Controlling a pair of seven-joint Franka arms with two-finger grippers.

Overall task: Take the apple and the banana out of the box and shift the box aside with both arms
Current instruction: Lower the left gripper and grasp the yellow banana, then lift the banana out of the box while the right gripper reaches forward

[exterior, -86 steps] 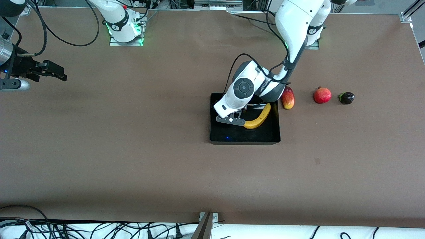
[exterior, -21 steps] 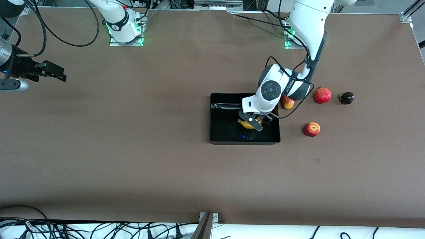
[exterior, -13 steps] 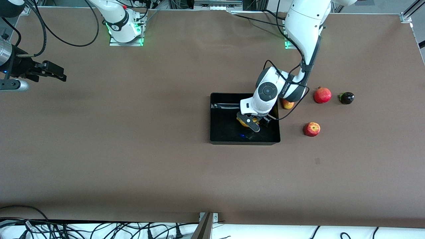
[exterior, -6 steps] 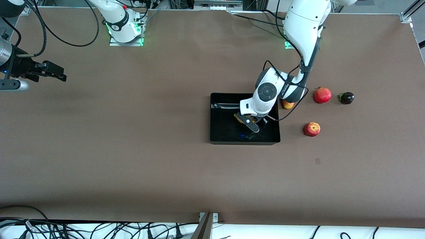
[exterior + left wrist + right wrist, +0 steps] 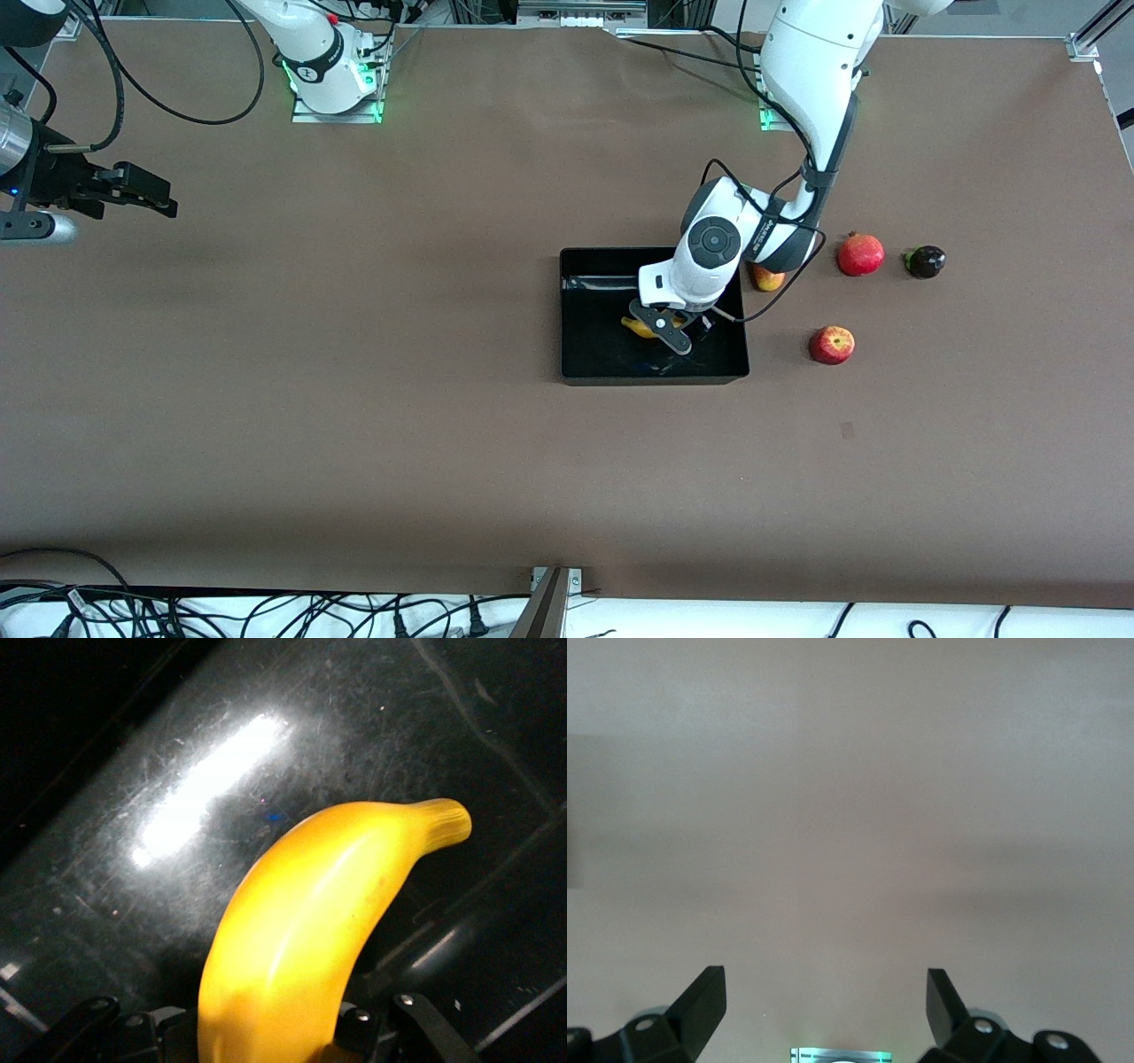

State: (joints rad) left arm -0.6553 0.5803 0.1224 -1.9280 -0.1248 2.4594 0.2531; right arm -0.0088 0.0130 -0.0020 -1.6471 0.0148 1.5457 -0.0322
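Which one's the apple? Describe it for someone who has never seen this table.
Start at the black tray mid-table, where the left gripper is shut on the banana. The apple sits alone on the bare table beside the tray, toward the left arm's end. It is nearer the front camera than the mango and crowned pomegranate: small, round, red with yellow patches.

A mango (image 5: 767, 279), red and yellow, is lying right of centre in the front view, its upper part hidden. A round red pomegranate (image 5: 860, 254) is sitting farther toward the right edge of the frame. A small dark purple fruit (image 5: 925, 261) with a green stem end is resting just beside it, nearer that edge. All three are forming a rough row on the brown table (image 5: 354, 425). Black cables (image 5: 266, 611) are trailing along the bottom edge of the frame.
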